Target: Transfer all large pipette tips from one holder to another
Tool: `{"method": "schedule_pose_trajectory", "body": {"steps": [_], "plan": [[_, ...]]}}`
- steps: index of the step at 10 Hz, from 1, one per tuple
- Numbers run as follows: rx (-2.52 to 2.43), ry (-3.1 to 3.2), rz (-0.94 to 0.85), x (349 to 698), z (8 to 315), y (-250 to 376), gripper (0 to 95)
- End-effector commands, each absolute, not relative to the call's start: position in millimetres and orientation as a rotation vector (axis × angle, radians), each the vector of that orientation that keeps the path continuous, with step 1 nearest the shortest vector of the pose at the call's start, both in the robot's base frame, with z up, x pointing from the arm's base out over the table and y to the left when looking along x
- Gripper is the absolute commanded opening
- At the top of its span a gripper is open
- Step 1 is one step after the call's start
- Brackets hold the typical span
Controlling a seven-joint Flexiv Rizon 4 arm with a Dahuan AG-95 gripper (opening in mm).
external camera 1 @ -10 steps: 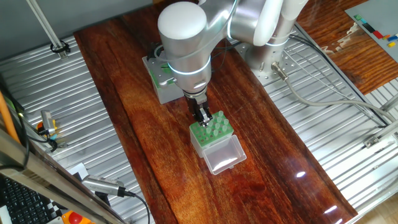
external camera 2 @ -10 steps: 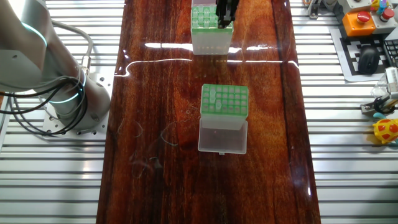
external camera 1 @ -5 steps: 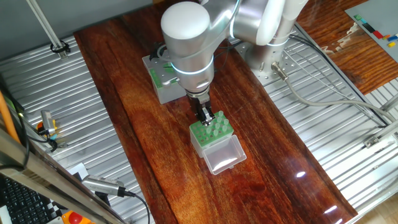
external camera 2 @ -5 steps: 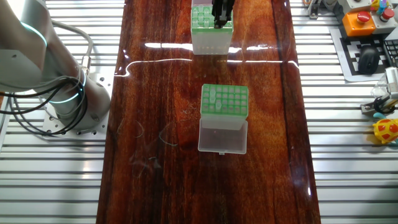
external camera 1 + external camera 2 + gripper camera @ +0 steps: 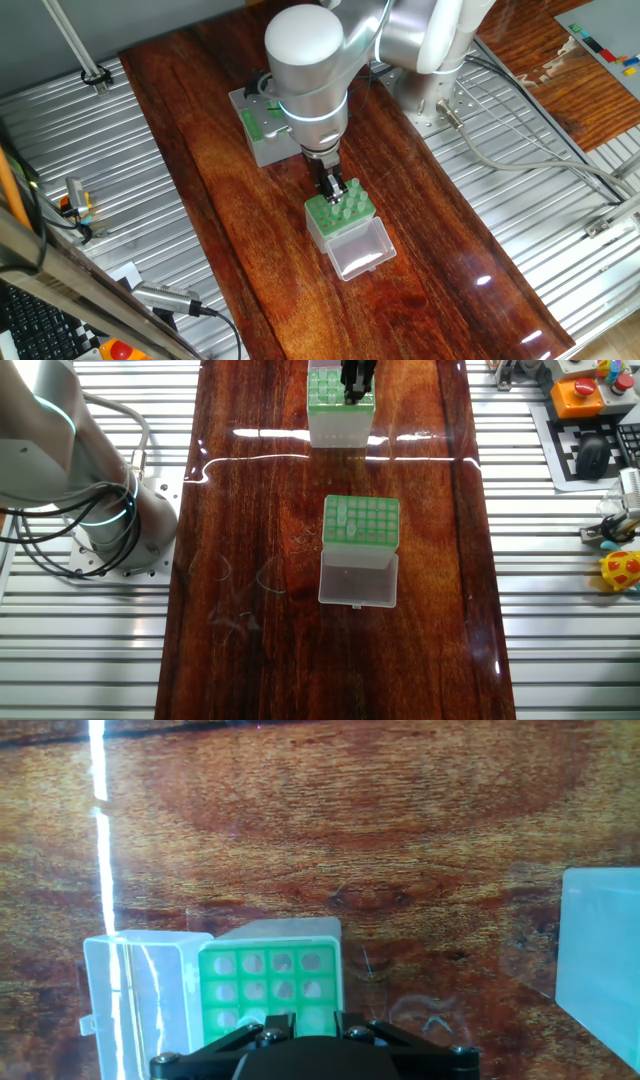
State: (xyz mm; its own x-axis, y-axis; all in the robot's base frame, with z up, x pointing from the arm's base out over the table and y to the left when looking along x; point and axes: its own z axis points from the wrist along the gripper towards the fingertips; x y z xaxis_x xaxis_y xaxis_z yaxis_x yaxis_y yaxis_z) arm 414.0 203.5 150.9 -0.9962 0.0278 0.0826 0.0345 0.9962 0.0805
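Observation:
The clear-sided holder point(image 5: 344, 222) stands mid-table with its clear lid point(image 5: 361, 250) folded open toward the front. Its green grid point(image 5: 270, 985) holds several pale pipette tips point(image 5: 312, 989). My gripper point(image 5: 331, 190) hangs just above the back of that grid, its fingers a little apart and open, with only green grid showing between them point(image 5: 305, 1017). In the other fixed view the gripper point(image 5: 357, 388) is over the same holder point(image 5: 338, 418) at the table's far end. The grey-sided holder point(image 5: 361, 523) with its whitish lid point(image 5: 358, 580) sits mid-table and carries several tips point(image 5: 341, 520) in its left columns.
The grey-sided holder point(image 5: 258, 128) lies behind my arm, partly hidden. The arm's base point(image 5: 110, 520) stands on the ribbed metal beside the wooden table point(image 5: 430, 260). A whitish lid edge point(image 5: 600, 970) shows at the right of the hand view. Cables run along the metal.
My gripper has barely shifted across the clear-sided holder. Both holders have stayed put.

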Motion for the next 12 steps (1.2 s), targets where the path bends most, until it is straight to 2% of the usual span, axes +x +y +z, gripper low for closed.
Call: {"method": "schedule_pose_trajectory", "body": {"steps": [1, 7, 12], "plan": [[-0.047, -3.058, -0.124, 414, 152, 203, 0.0], [0.005, -3.061, -0.133, 418, 161, 200, 0.0], [0.025, -3.056, -0.16, 422, 204, 192, 0.0]]}}
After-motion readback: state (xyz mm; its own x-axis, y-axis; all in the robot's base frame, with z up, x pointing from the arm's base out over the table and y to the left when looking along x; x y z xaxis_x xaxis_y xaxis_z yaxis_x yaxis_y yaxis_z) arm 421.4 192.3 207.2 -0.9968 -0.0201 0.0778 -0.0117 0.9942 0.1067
